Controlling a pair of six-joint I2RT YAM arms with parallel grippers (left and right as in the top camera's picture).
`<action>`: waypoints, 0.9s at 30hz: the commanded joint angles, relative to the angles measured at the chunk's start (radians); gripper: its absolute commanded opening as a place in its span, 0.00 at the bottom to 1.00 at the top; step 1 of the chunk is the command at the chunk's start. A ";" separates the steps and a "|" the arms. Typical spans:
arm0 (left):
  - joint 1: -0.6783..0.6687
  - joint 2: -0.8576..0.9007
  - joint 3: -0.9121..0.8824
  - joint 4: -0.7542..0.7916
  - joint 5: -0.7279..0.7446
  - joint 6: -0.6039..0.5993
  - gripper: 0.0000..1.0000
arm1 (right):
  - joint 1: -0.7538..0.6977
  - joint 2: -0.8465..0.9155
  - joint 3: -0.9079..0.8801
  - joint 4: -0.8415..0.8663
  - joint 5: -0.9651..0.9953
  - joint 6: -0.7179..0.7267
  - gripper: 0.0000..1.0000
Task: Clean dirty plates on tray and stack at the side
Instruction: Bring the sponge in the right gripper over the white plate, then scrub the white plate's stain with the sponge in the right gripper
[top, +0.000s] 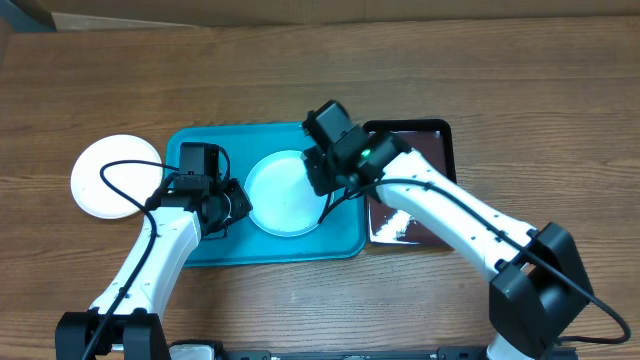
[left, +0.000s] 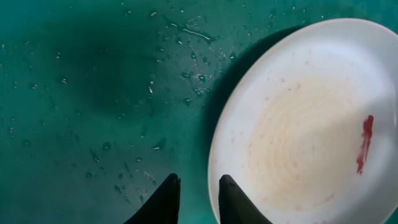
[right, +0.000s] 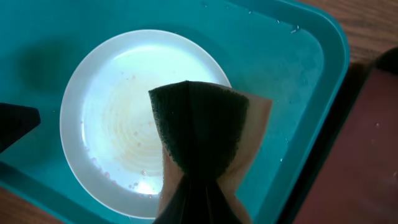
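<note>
A white plate (top: 285, 192) lies in the turquoise tray (top: 205, 250); it carries a red smear (left: 365, 143) and faint pinkish specks. My left gripper (left: 199, 186) hangs low over the tray at the plate's left rim, its jaws a little apart with only tray showing between them. One finger (left: 235, 202) overlaps the rim. My right gripper (right: 199, 183) is shut on a folded sponge (right: 202, 127), dark green scourer over tan foam. It hovers above the plate's (right: 118, 124) right edge. Another white plate (top: 112, 176) rests on the table left of the tray.
A black glossy tray (top: 440, 135) sits against the turquoise tray's right side, under my right arm. Water droplets (left: 193, 78) dot the turquoise tray floor. Bare wooden table (top: 560, 120) surrounds both trays.
</note>
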 joint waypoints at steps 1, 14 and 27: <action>-0.005 0.010 0.018 0.005 -0.032 0.029 0.18 | 0.036 -0.001 -0.002 0.031 0.110 0.024 0.04; -0.004 0.137 0.018 0.093 0.016 0.114 0.29 | 0.067 0.031 -0.002 0.085 0.164 0.025 0.04; -0.003 0.142 0.018 0.124 0.070 0.160 0.16 | 0.067 0.116 -0.002 0.101 0.164 0.032 0.04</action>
